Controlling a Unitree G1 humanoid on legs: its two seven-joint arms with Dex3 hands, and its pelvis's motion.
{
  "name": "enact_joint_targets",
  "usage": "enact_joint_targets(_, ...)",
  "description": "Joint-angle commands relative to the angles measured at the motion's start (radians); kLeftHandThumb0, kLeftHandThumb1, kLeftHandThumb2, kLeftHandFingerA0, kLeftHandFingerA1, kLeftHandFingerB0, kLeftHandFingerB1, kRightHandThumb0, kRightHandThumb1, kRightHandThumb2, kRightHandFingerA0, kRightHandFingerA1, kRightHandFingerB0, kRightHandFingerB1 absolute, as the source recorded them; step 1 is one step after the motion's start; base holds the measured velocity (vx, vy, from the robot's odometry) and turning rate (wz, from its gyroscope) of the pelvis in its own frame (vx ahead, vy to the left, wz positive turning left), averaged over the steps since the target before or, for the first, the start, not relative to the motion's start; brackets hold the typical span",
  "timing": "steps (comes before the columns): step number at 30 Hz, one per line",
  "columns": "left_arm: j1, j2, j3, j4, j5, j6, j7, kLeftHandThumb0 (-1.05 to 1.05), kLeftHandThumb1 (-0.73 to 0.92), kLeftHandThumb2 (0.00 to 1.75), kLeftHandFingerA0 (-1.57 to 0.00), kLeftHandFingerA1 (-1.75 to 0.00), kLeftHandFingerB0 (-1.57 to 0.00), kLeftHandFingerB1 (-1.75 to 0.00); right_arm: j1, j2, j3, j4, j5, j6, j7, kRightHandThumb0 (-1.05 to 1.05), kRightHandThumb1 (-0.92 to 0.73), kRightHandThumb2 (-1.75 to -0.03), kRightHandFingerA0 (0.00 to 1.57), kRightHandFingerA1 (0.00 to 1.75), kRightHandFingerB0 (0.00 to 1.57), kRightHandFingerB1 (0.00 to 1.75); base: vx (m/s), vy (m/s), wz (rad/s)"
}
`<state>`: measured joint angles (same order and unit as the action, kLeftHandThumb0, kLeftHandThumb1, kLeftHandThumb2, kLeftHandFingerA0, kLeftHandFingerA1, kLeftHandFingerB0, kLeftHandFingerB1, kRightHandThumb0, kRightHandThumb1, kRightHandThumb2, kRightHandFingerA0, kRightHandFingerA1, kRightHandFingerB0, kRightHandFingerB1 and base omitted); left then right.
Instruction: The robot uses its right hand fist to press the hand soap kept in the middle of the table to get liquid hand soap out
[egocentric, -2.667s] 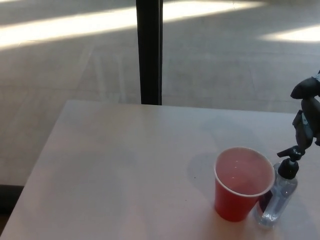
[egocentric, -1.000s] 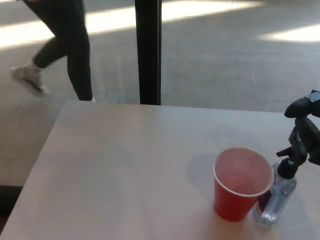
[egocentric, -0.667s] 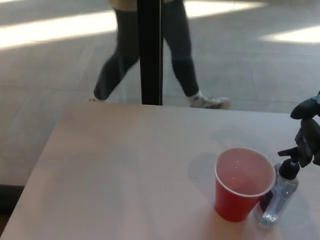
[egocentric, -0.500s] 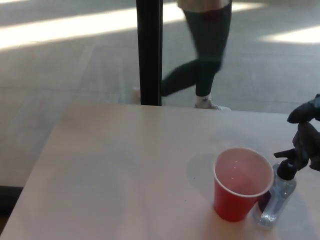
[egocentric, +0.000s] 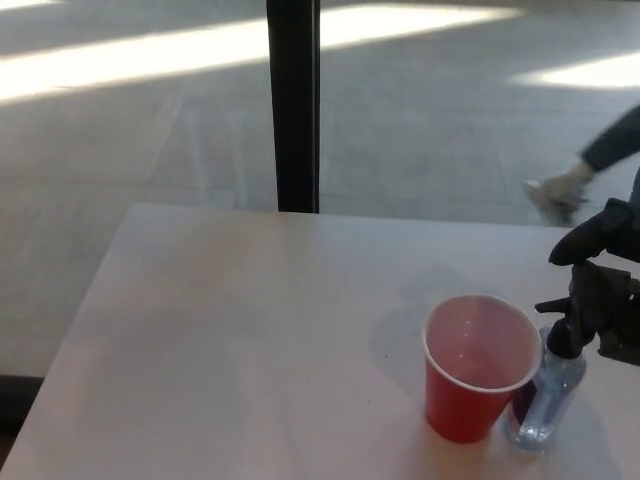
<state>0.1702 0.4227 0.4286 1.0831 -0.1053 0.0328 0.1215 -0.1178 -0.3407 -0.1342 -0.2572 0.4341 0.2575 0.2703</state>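
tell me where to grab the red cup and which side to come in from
Take the red cup around its upper wall just under the rim, coming from the robot's left. It stands upright and widens toward the top, so a side wrap should hold. The soap bottle stands close against its right side and the right hand hangs there, so only the left side is open.

Red cup (egocentric: 478, 365) stands upright on the desk (egocentric: 230, 340), soap bottle (egocentric: 545, 395) just beside it, right side. Right hand (egocentric: 605, 290) sits at the bottle's black pump (egocentric: 560, 325). A person's foot (egocentric: 555, 195) shows on the floor beyond.
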Motion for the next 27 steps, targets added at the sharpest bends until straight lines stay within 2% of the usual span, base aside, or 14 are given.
enact_joint_targets(1, -0.001, 0.013, 0.003, 0.001, -0.011, -0.001, 0.009, -0.27, 0.44, 0.91, -0.82, -0.96, -0.57, -0.79, 0.056, -0.021, -0.001, 0.07, -0.052, 0.033, 0.006, -0.23, -0.73, -0.91, 0.99, 1.75, 0.67, 1.46, 0.0, 0.0, 0.0)
enact_joint_targets(2, -0.003, 0.016, 0.0, 0.008, -0.008, -0.004, 0.006, -0.27, 0.44, 0.92, -0.81, -0.96, -0.58, -0.8, 0.058, -0.022, -0.006, 0.084, -0.056, 0.021, 0.004, -0.24, -0.72, -0.9, 0.99, 1.75, 0.68, 1.47, 0.0, 0.0, 0.0)
enact_joint_targets(3, -0.002, 0.017, 0.0, 0.01, -0.008, -0.011, -0.001, -0.28, 0.43, 0.93, -0.83, -0.97, -0.57, -0.79, 0.06, -0.019, -0.008, 0.091, -0.058, 0.012, 0.0, -0.25, -0.7, -0.96, 0.99, 1.75, 0.76, 1.39, 0.0, 0.0, 0.0)
enact_joint_targets(9, -0.001, 0.016, 0.0, 0.002, -0.011, -0.016, -0.004, -0.28, 0.42, 0.95, -0.82, -0.96, -0.56, -0.79, 0.075, -0.005, 0.006, 0.121, -0.059, -0.043, 0.013, -0.25, -0.68, -0.99, 0.98, 1.75, 0.73, 1.43, 0.0, 0.0, 0.0)
enact_joint_targets(13, -0.001, 0.014, -0.002, -0.012, -0.009, 0.0, 0.006, -0.28, 0.44, 0.91, -0.81, -0.95, -0.57, -0.79, 0.094, 0.007, 0.04, 0.096, -0.061, -0.038, 0.0, -0.25, -0.73, -0.91, 0.97, 1.75, 0.69, 1.38, 0.0, 0.0, 0.0)
enact_joint_targets(14, -0.002, 0.014, -0.001, -0.01, -0.01, 0.0, 0.006, -0.29, 0.44, 0.92, -0.81, -0.96, -0.57, -0.79, 0.096, 0.012, 0.044, 0.092, -0.054, -0.031, -0.005, -0.25, -0.75, -0.85, 0.98, 1.75, 0.62, 1.47, 0.0, 0.0, 0.0)
enact_joint_targets(17, 0.005, 0.013, -0.005, -0.019, -0.006, -0.007, 0.003, -0.3, 0.44, 0.92, -0.81, -0.96, -0.57, -0.79, 0.106, 0.013, 0.056, 0.073, -0.052, -0.006, -0.019, -0.23, -0.75, -0.87, 0.98, 1.75, 0.62, 1.43, 0.0, 0.0, 0.0)
enact_joint_targets(18, 0.008, 0.012, -0.005, -0.027, -0.006, -0.005, 0.004, -0.3, 0.43, 0.93, -0.81, -0.96, -0.58, -0.79, 0.109, 0.011, 0.057, 0.078, -0.051, -0.014, -0.012, -0.22, -0.73, -0.93, 0.96, 1.75, 0.68, 1.35, 0.0, 0.0, 0.0)
enact_joint_targets(21, 0.008, 0.01, -0.001, -0.036, -0.012, 0.007, 0.007, -0.29, 0.42, 0.94, -0.81, -0.96, -0.56, -0.79, 0.114, 0.008, 0.055, 0.093, -0.046, -0.033, 0.003, -0.22, -0.73, -0.93, 0.96, 1.75, 0.69, 1.37, 0.0, 0.0, 0.0)
enact_joint_targets(22, 0.008, 0.009, 0.003, -0.034, -0.016, 0.005, 0.005, -0.29, 0.43, 0.94, -0.78, -0.94, -0.55, -0.79, 0.116, 0.006, 0.054, 0.1, -0.048, -0.034, 0.001, -0.23, -0.72, -0.88, 0.98, 1.75, 0.64, 1.47, 0.0, 0.0, 0.0)
enact_joint_targets(23, 0.007, 0.009, 0.003, -0.03, -0.016, 0.005, 0.006, -0.29, 0.43, 0.93, -0.81, -0.96, -0.57, -0.79, 0.118, 0.005, 0.053, 0.104, -0.051, -0.034, -0.003, -0.24, -0.71, -0.89, 0.99, 1.75, 0.66, 1.46, 0.0, 0.0, 0.0)
enact_joint_targets(24, 0.007, 0.01, 0.002, -0.03, -0.014, 0.005, 0.007, -0.28, 0.43, 0.93, -0.8, -0.96, -0.56, -0.8, 0.12, 0.005, 0.051, 0.109, -0.053, -0.036, -0.006, -0.23, -0.7, -0.95, 0.99, 1.75, 0.75, 1.36, 0.0, 0.0, 0.0)
enact_joint_targets(26, 0.011, 0.009, 0.003, -0.038, -0.015, 0.006, 0.004, -0.28, 0.43, 0.93, -0.8, -0.96, -0.56, -0.8, 0.122, 0.004, 0.05, 0.115, -0.052, -0.041, -0.006, -0.23, -0.7, -0.95, 0.99, 1.75, 0.75, 1.36, 0.0, 0.0, 0.0)
enact_joint_targets(27, 0.007, 0.014, -0.003, -0.022, -0.009, -0.002, -0.002, -0.29, 0.44, 0.93, -0.8, -0.95, -0.56, -0.78, 0.127, -0.003, 0.041, 0.126, -0.052, -0.032, -0.01, -0.25, -0.71, -0.9, 1.0, 1.75, 0.67, 1.47, 0.0, 0.0, 0.0)
